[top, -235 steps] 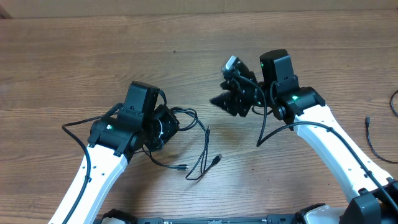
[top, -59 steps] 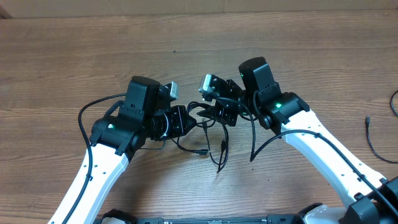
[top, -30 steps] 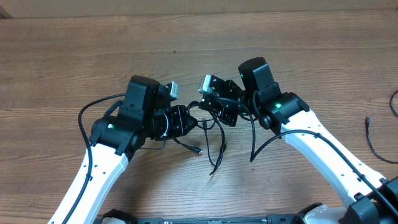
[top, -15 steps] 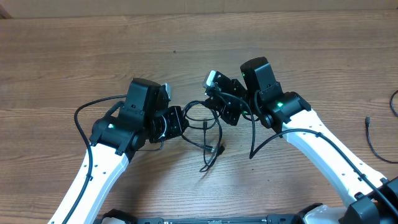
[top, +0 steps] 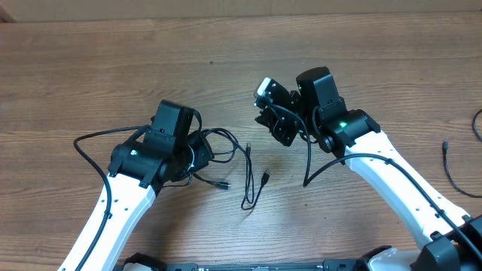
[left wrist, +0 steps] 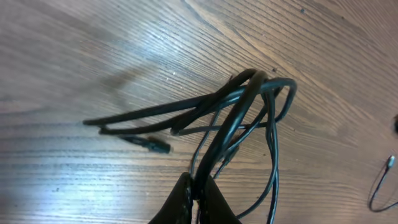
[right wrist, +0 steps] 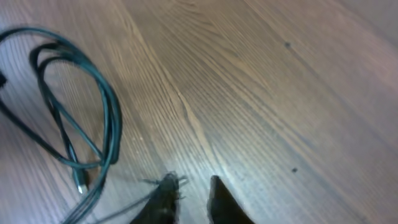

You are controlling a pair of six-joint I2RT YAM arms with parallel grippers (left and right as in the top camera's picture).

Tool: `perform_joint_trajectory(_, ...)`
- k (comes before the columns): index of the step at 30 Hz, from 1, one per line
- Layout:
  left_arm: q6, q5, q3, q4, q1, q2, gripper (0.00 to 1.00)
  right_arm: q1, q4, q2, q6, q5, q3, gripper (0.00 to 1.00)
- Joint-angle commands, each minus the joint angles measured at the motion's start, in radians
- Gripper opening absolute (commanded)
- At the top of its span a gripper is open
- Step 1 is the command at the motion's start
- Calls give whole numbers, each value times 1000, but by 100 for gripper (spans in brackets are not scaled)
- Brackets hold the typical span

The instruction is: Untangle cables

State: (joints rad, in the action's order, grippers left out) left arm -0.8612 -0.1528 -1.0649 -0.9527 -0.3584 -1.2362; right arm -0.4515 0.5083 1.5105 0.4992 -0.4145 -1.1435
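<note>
The cables are thin black cords hanging in loops above the wooden table between my arms, with plug ends at the front. My left gripper is shut on the bundle at its left side. In the left wrist view the fingertips pinch several strands, and the cables fan out ahead of them. My right gripper hovers up and to the right of the cables, apart from them. In the right wrist view its jaws are parted and empty, and the cables lie at the left.
Another thin black cord lies at the table's right edge, with a further loop just at the frame border. Thicker black arm cables hang beside each arm. The table is bare wood toward the back.
My right gripper has let go of the cables and moved up and right. My left gripper has pulled back left with the bundle. The loose ends hang above the table.
</note>
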Motion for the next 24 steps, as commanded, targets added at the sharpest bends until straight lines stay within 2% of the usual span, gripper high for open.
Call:
perform_joint_trajectory(1,157,-61,0,25,5,14,4,4,-7,5,14,-79,-8,56)
perform_joint_trajectory(3,251,-148,0,61,5,14,4,4,-6,5,56,-147,-8,63)
perform_joint_trajectory(5,320,-227,0,94,5,14,4,4,-6,5,89,-198,-8,66)
perform_joint_trajectory(8,383,-343,0,140,5,14,4,4,-10,5,112,-217,-8,67)
perform_joint_trajectory(11,387,-366,0,150,5,14,4,4,-14,5,113,-216,-8,65)
perform_joint_trajectory(12,387,-366,0,150,5,14,4,4,-14,5,129,-217,-8,60)
perform_joint_trajectory(15,386,-366,0,150,5,14,4,4,-23,5,138,-216,-8,31)
perform_joint_trajectory(18,385,-365,0,149,5,14,4,4,-32,5,138,-216,-8,6)
perform_joint_trajectory(24,382,-365,0,150,5,14,4,4,-27,5,138,-216,-8,4)
